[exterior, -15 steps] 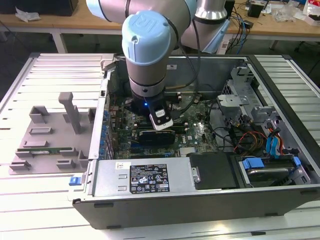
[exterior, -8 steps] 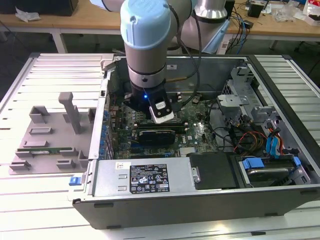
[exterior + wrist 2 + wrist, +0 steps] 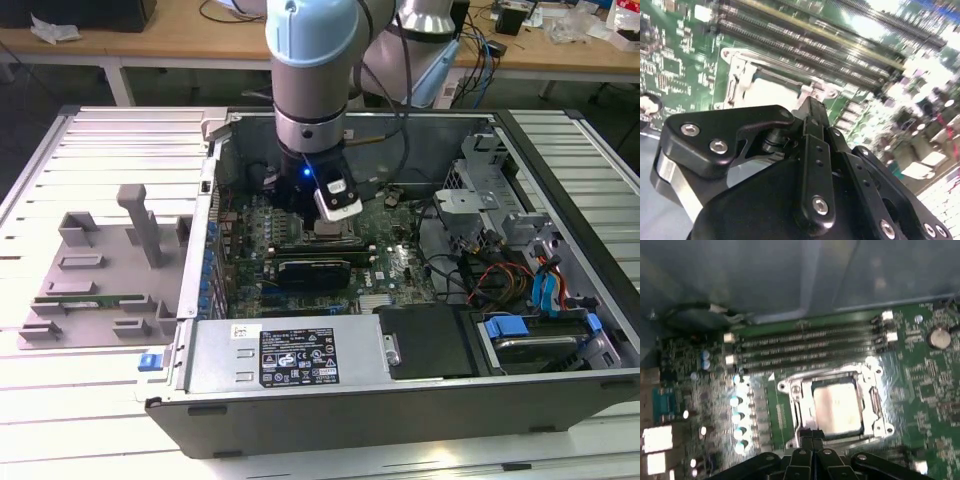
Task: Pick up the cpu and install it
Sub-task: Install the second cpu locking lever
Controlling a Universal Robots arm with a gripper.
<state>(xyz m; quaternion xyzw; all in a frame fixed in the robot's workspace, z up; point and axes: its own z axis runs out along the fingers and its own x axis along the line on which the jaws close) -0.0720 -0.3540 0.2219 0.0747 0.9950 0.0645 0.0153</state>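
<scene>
Grey tray: it is lying on the slatted surface at the exterior view's left, beside the computer case.
Memory stick: a long green stick is resting in the grey tray, well apart from the arm.
Computer case: it is lying open on its side, so I am looking straight down at the green board inside.
Arm: it is reaching down into the middle of the case, over the green board.
Tool: in the first wrist view its black fingers are pressed together with no gap, and they are pinching nothing. The tips are sitting right at the edge of the socket frame.
Cpu: the shiny grey square is lying flat inside the socket frame on the green board, just beside the tool's tips.
Memory slots: long dark slots are running along the board next to the socket.
Blue parts: they are sitting in the case at the exterior view's right.
</scene>
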